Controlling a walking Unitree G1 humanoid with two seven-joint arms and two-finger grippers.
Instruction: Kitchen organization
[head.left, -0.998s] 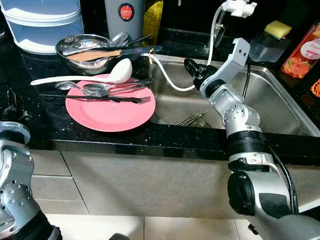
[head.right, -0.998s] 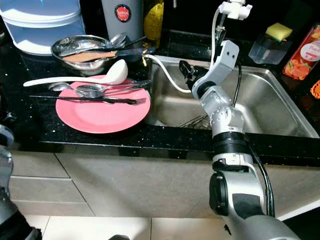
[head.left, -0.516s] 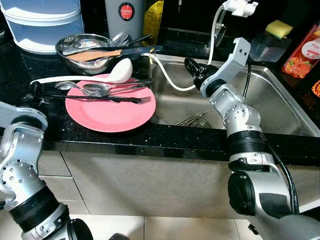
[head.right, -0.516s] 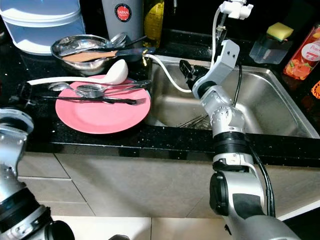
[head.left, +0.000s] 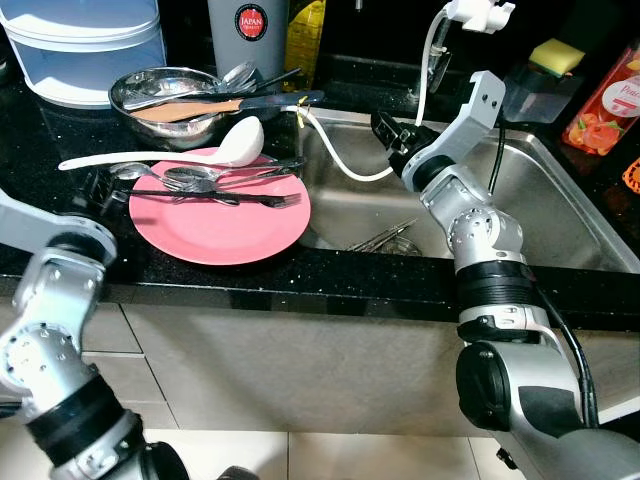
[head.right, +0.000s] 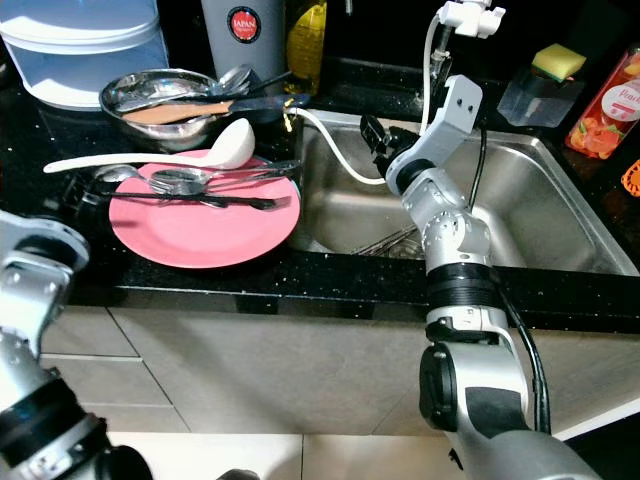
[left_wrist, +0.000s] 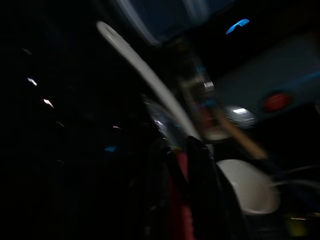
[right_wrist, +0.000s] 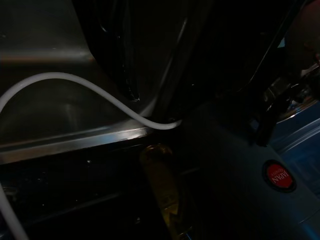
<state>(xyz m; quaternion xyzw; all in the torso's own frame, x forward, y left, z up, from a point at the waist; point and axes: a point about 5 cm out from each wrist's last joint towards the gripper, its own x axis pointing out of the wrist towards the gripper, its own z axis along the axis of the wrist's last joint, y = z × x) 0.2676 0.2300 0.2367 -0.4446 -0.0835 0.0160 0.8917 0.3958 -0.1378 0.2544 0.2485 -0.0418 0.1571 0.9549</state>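
Far left, the left gripper sits low on the black counter, right at the rim of the pink plate. My guess is it's lined up there to get at the handle ends of the cutlery. Can't tell if its fingers are spread or closed, too dark and blurry in the wrist view.

On the plate: a white ladle, with spoons and a dark fork under it. They all lie lengthwise left to right. The ladle's handle points left past the plate rim and its bowl sits right, toward the sink. The fork's tines point right too. Behind is a steel bowl stuffed with more utensils, handles sticking out to the right.

Further right, the right gripper hovers over the sink, beside the white hose. It looks parked there out of the way; its finger state isn't clear either. A few utensils lie at the sink bottom.
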